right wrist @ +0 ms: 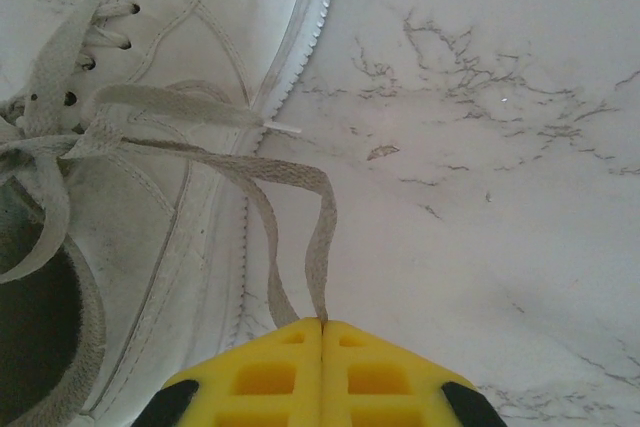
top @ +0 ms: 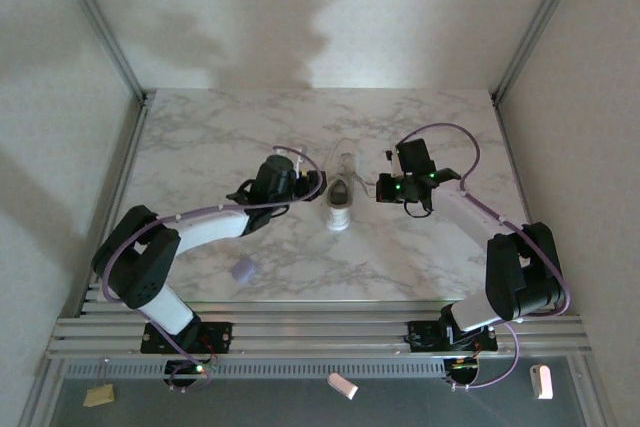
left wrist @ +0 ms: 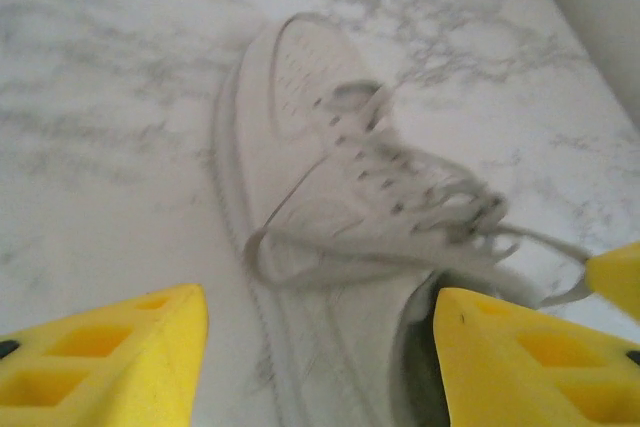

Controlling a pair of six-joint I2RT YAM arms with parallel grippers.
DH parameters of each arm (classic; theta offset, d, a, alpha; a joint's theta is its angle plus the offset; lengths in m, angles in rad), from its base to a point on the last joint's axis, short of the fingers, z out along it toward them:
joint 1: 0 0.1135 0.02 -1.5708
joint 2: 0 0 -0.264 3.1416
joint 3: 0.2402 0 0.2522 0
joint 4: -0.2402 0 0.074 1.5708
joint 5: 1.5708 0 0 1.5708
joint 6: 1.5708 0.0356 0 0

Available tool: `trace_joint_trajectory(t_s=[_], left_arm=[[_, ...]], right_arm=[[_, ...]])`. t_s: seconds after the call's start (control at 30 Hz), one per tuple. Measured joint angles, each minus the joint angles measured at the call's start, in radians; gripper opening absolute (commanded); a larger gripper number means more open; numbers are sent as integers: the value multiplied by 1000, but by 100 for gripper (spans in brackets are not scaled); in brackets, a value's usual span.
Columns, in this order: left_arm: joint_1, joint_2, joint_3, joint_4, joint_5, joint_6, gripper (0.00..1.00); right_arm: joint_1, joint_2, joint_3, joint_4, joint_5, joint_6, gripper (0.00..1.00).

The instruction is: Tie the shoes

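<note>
The shoe, a white low-top sneaker [top: 340, 204], stands mid-table with its toe toward the far side. My left gripper [top: 312, 185] is at its left flank. In the left wrist view that gripper [left wrist: 320, 297] is open, its yellow fingers [left wrist: 120, 347] straddling the shoe's [left wrist: 330, 197] rear half with nothing gripped; a loose lace loop [left wrist: 300, 247] lies across the side. My right gripper [top: 383, 188] hovers just right of the shoe. It is shut [right wrist: 322, 325] on a folded white lace [right wrist: 318, 237] that runs from the eyelets off the shoe [right wrist: 150, 207].
A small lavender blob [top: 241, 269] lies on the marble table [top: 450, 137] near the left arm. Metal frame posts [top: 100, 27] and pale walls bound the table on three sides. Small white pieces [top: 343, 385] sit below the front rail.
</note>
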Motion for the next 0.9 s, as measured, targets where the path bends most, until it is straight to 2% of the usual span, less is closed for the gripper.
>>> trace_joint_trajectory(t_s=[0.2, 0.43, 0.6, 0.73, 0.9], left_arm=[[0, 92, 216, -116, 108, 260, 68], [2, 183, 333, -298, 153, 537, 66], [23, 198, 374, -377, 200, 628, 67], [37, 202, 393, -416, 232, 677, 72], [45, 211, 393, -432, 245, 684, 72]], right_arm=[[2, 1, 39, -56, 18, 1, 0], [-12, 63, 213, -150, -25, 16, 0], [-47, 112, 297, -168, -74, 36, 0], [-82, 164, 362, -168, -117, 47, 0], [-101, 235, 457, -170, -143, 47, 0]])
